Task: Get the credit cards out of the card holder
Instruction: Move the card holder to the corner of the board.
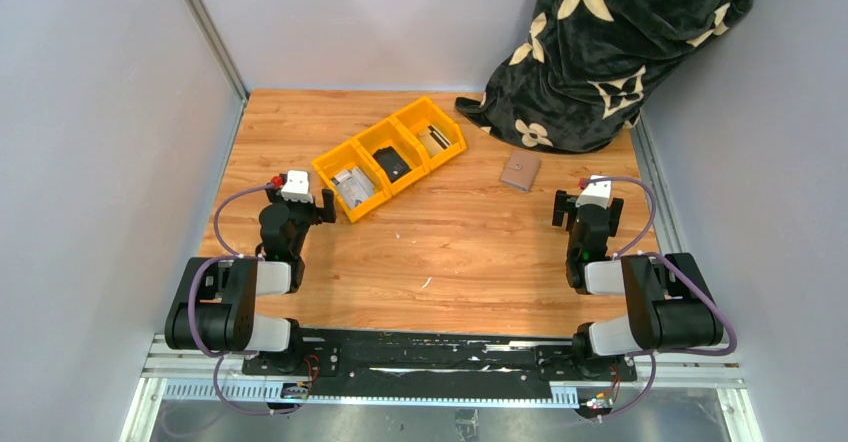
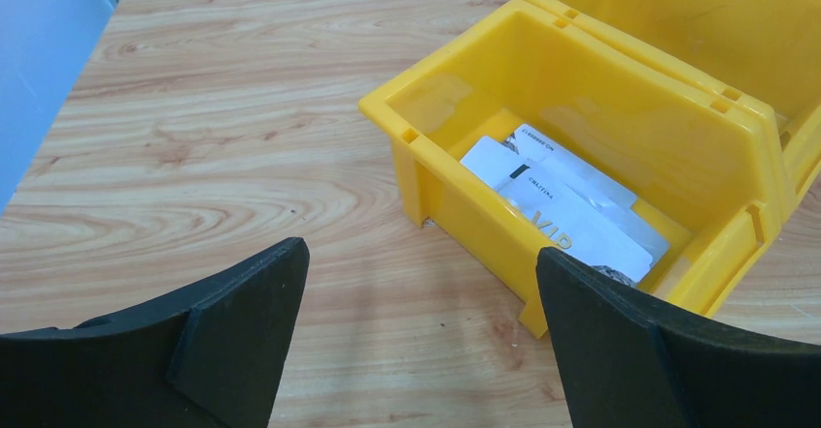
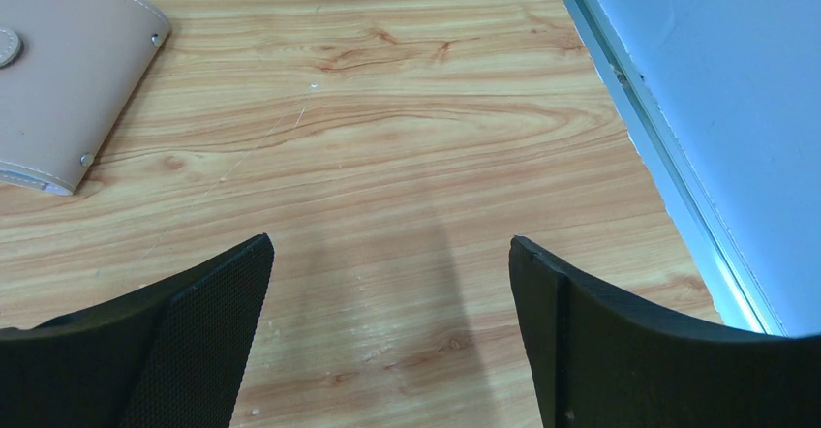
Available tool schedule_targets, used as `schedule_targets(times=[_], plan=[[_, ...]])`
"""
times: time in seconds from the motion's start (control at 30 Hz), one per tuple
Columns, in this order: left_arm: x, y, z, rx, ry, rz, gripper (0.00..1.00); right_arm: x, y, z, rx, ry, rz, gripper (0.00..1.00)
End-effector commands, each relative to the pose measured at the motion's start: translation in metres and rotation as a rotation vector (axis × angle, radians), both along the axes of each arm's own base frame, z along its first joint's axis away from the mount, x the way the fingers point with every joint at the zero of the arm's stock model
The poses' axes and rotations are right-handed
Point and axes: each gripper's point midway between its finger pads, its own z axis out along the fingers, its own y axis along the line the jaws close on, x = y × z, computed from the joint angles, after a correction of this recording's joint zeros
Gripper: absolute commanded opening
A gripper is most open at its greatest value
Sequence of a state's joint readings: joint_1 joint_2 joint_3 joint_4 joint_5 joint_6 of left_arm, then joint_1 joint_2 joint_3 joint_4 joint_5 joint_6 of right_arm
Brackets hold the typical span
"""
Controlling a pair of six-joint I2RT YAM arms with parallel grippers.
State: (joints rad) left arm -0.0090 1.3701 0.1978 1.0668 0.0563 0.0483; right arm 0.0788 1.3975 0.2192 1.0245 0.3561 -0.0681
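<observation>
The card holder point(image 1: 520, 170) lies closed on the wooden table at the back right. Its cover looks pinkish-tan, with a snap tab and a pale grey-blue edge, and it shows at the top left of the right wrist view point(image 3: 68, 89). Several whitish credit cards point(image 1: 352, 184) lie loose in the nearest yellow bin, also seen in the left wrist view point(image 2: 562, 205). My left gripper point(image 1: 300, 205) is open and empty just left of that bin point(image 2: 421, 283). My right gripper point(image 1: 588, 210) is open and empty, nearer than the holder and to its right point(image 3: 390, 273).
Three joined yellow bins point(image 1: 322, 167) stand at the back centre; the middle one holds a black wallet point(image 1: 392, 164), the far one a small tan item point(image 1: 432, 140). A dark flowered blanket point(image 1: 620, 32) hangs at the back right. Grey walls and a metal rail point(image 3: 658, 157) close in both sides.
</observation>
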Motion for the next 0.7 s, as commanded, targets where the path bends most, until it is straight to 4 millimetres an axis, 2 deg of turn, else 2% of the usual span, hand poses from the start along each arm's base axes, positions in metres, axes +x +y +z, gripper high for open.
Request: schedule_targets(times=[0.0,0.07,0.1,0.13,0.23,0.37,0.43,0.5,0.57,0.6,0.67], plan=[[0.0,-0.006,0.007,0.013,-0.023,-0.039,1.0,0.001,0.004,0.013,-0.018,-0.039,0.016,0.95],[0.001,-0.004,0.014,0.008,-0.007,-0.029,1.0,-0.001,0.0,0.026,-0.044,-0.037,-0.04,0.95],[0.005,-0.002,0.021,0.006,0.004,-0.018,1.0,-0.005,-0.002,0.025,-0.036,0.0,-0.057,0.95],[0.005,-0.001,0.019,0.005,0.045,-0.013,1.0,-0.006,-0.004,0.032,-0.014,0.006,-0.086,0.95],[0.008,-0.001,0.032,0.031,0.089,-0.021,1.0,-0.012,-0.011,0.041,0.046,0.068,-0.18,0.95],[0.008,0.008,0.052,0.094,0.116,0.006,1.0,0.002,-0.005,0.06,0.055,0.086,-0.148,0.95],[0.006,0.013,0.065,0.111,0.128,0.027,1.0,0.006,-0.008,0.073,0.171,0.014,-0.24,0.95],[0.007,0.015,0.08,0.115,0.136,0.033,1.0,-0.005,-0.012,0.067,0.397,0.019,-0.383,0.99],[0.005,0.015,0.087,0.092,0.172,0.042,1.0,0.002,0.005,0.064,0.569,0.05,-0.283,1.0],[0.005,0.025,0.091,0.073,0.185,0.075,1.0,0.005,0.014,0.063,0.607,0.064,-0.238,1.0],[0.004,0.031,0.099,0.037,0.208,0.102,1.0,0.009,0.032,0.064,0.623,0.115,-0.137,1.0]])
